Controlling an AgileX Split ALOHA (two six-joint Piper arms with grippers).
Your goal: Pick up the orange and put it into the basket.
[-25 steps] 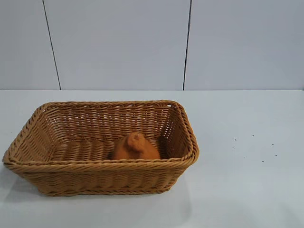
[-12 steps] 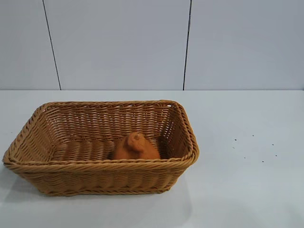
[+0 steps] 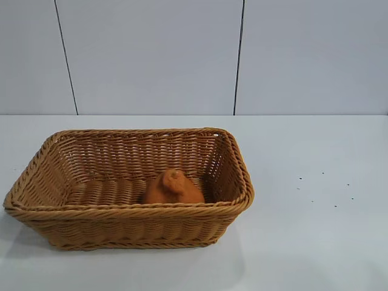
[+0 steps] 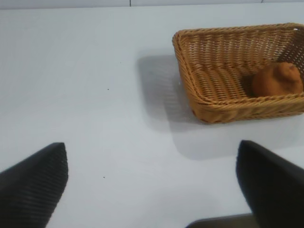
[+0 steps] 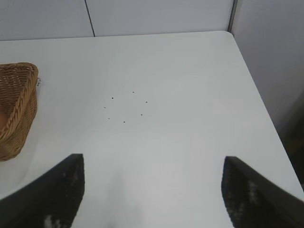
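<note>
Orange [image 3: 171, 188] is lying inside basket [image 3: 130, 209]; placement appears complete. Left gripper [image 4: 152, 190] and right gripper [image 5: 152, 190] are hanging apart, empty, over counter [image 3: 315, 157]. Advisable: keeping both parked clear.

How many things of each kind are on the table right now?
Basket: 1
Orange, lying inside the basket: 1
Total: 2
</note>
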